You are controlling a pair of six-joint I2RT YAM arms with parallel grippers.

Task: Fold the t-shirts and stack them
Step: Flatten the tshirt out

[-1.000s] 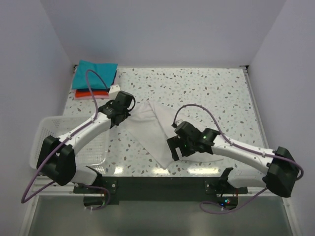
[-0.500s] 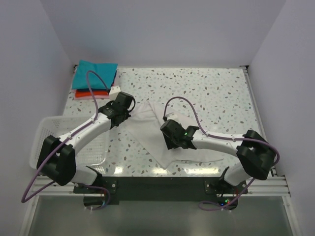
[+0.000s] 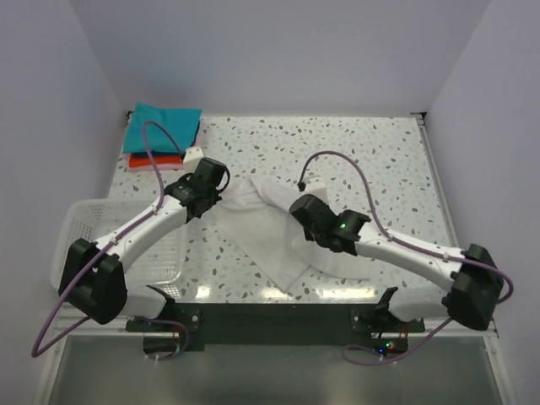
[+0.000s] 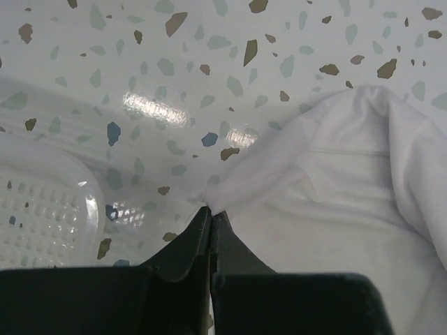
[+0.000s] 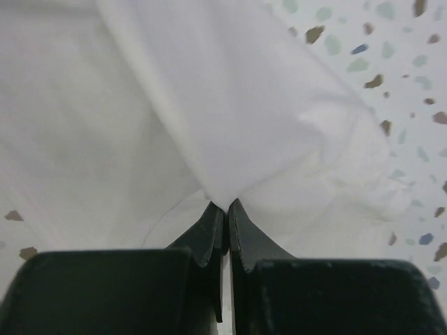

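white t-shirt (image 3: 261,232), diagonal, far-left to near-right

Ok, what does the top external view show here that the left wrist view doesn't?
Only the top external view shows the folded teal t-shirt stacked on the red-orange t-shirt at the far left corner, plus the right arm over the white t-shirt. Only the left wrist view shows the left fingers pinched shut on that shirt's edge. Both show the white shirt, the mesh basket and the speckled table.
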